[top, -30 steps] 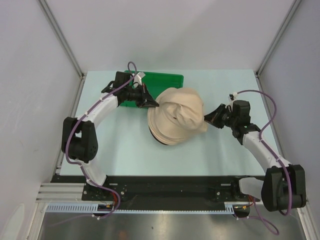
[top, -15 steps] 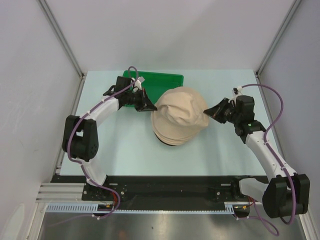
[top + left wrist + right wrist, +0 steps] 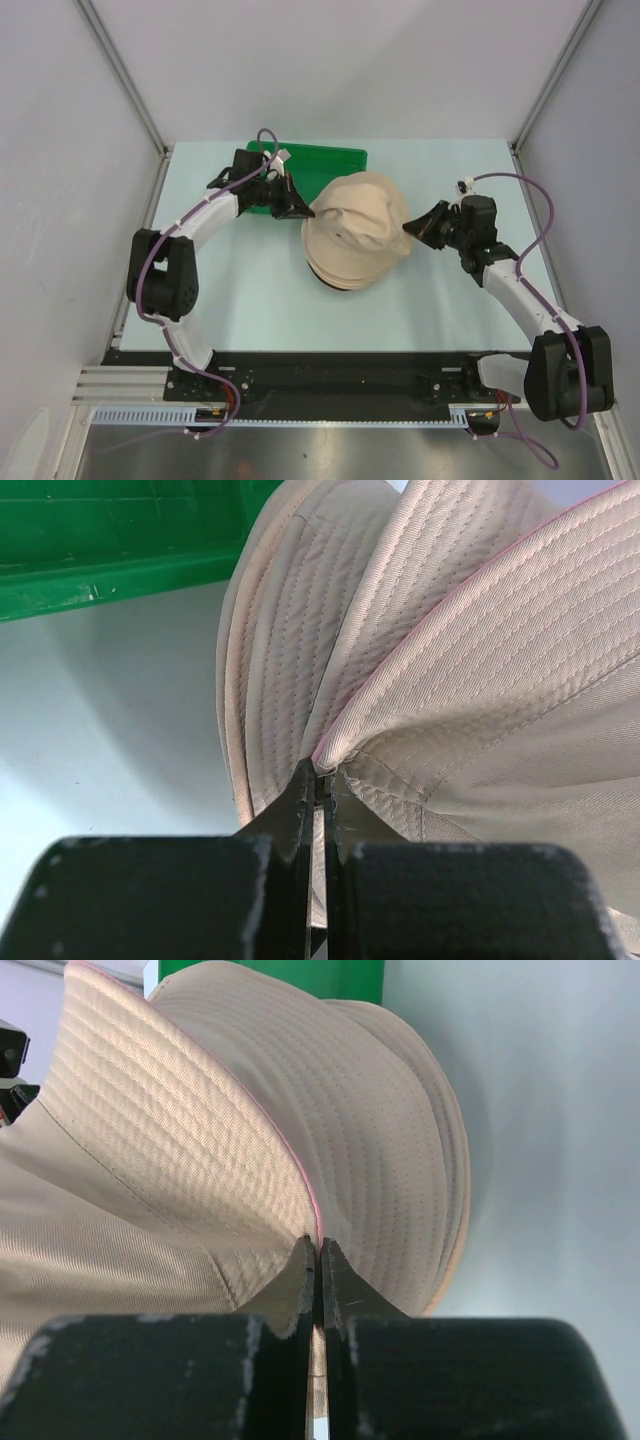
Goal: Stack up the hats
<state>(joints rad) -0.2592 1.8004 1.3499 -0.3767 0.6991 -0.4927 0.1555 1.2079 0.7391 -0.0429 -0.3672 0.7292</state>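
Note:
A pile of beige hats (image 3: pixel 345 262) lies at the table's middle. The top hat (image 3: pixel 357 225) is held over the pile by both grippers. My left gripper (image 3: pixel 302 211) is shut on its left brim; in the left wrist view the jaws (image 3: pixel 321 780) pinch the pink-edged brim (image 3: pixel 480 660), with the lower hats' brims (image 3: pixel 270 680) to the left. My right gripper (image 3: pixel 410 229) is shut on its right brim; in the right wrist view the jaws (image 3: pixel 317 1250) pinch the brim (image 3: pixel 170 1130), with the lower hats' brims (image 3: pixel 400 1140) to the right.
A green plastic tray (image 3: pixel 335 160) lies behind the pile at the table's back, also in the left wrist view (image 3: pixel 110 540) and the right wrist view (image 3: pixel 300 975). Frame posts stand at the table's back corners.
The top hat, crumpled a second ago, has been pulled out flatter and settled lower over the pile. Both grippers stay shut on its brim; the right one moved slightly toward the table's back.

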